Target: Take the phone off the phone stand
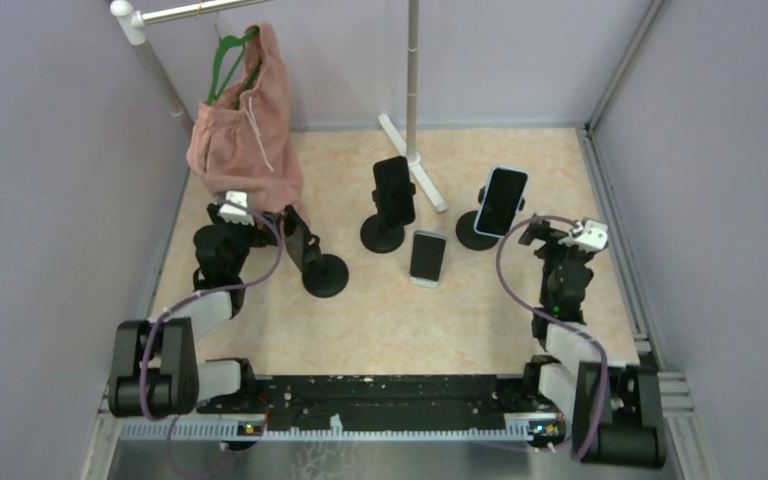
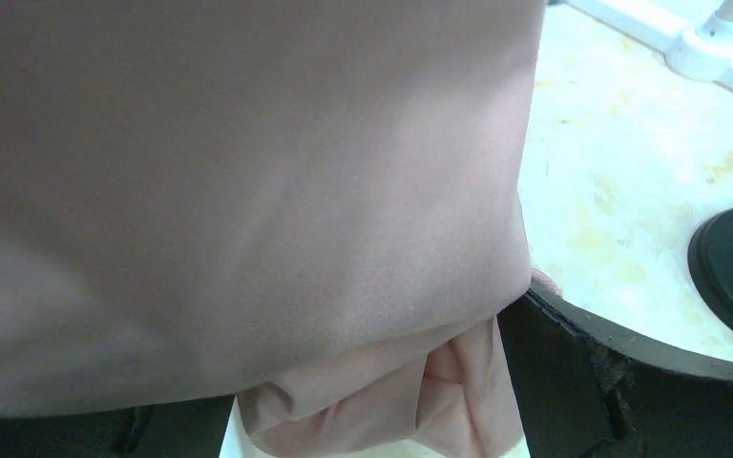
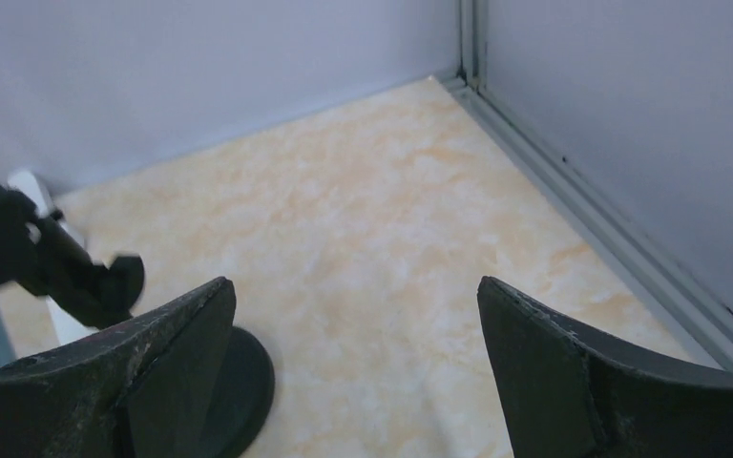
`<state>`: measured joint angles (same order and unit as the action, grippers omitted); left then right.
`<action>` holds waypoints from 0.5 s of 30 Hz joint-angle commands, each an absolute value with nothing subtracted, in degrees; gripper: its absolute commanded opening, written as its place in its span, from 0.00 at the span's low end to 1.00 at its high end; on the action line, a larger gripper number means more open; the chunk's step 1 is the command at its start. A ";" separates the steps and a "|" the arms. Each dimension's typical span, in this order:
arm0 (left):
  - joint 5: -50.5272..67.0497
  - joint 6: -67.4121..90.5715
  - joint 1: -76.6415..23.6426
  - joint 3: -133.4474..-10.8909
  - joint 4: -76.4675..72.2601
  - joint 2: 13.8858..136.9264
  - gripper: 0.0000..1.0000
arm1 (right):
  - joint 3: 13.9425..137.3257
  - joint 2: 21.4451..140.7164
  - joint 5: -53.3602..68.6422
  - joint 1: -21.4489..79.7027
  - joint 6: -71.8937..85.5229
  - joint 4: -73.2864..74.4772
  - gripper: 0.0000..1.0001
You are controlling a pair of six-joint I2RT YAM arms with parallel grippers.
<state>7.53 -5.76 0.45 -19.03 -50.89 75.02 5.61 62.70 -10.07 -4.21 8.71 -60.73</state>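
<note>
Left end effector [image 2: 358,315] wide open, pink cloth [image 2: 248,172] draped across it, ungripped. Right end effector [image 3: 352,291] wide open, empty; blue-cased phone [image 1: 501,200] just left.

The flat tabletop [image 1: 380,320] is marbled in cream and pale orange, between plain lavender-grey walls [image 1: 60,150]. A dusty-pink cloth garment [image 1: 245,135] hangs from a green wire hanger [image 1: 228,55] (on a white and silver metal rail [image 1: 190,12]). The round-based phone stand [image 1: 382,235] and its slab phone [image 1: 394,188] are black, the neighbouring rounded phone [image 1: 501,200] has a light-blue rim, and the looping cables [image 1: 505,270] are purple.
</note>
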 commanded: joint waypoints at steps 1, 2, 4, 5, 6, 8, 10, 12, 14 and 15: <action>19.39 -6.89 5.90 -23.50 -31.24 68.01 1.00 | 10.56 50.36 -15.79 -3.78 17.43 -40.85 0.99; 22.01 -6.29 6.98 -24.77 -27.44 67.10 1.00 | 12.02 47.86 -16.22 -3.79 19.22 -35.93 0.99; 26.54 -6.70 8.53 -26.50 -20.81 65.56 1.00 | 14.57 43.42 -16.24 -3.83 23.33 -26.59 0.99; 28.05 -7.67 8.97 -27.19 -17.58 64.72 1.00 | 15.55 41.00 -16.32 -3.85 26.21 -22.75 0.99; 29.20 -8.67 9.34 -28.03 -14.07 63.70 1.00 | 16.25 38.48 -16.65 -3.89 30.71 -18.88 0.99; 30.91 -11.05 10.14 -29.70 -7.04 61.44 1.00 | 17.56 32.45 -17.75 -3.95 43.95 -8.98 0.99; 32.18 -13.50 11.53 -31.38 -0.90 58.85 1.00 | 18.37 26.10 -16.38 -4.12 51.00 -1.10 0.99; 34.84 -15.09 13.81 -33.38 5.24 55.79 1.00 | 17.97 20.44 -12.82 -4.20 52.25 2.23 0.99; 39.02 -16.96 16.30 -35.66 10.65 54.46 1.00 | 17.33 16.61 -7.48 -4.15 51.83 2.56 0.99; 40.79 -18.06 17.11 -37.20 13.92 54.40 1.00 | 17.61 15.69 -4.66 -4.20 50.63 3.06 0.99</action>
<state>31.05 -12.34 13.69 -32.03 -2.28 56.84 15.99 20.75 -13.52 -4.23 44.42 -6.66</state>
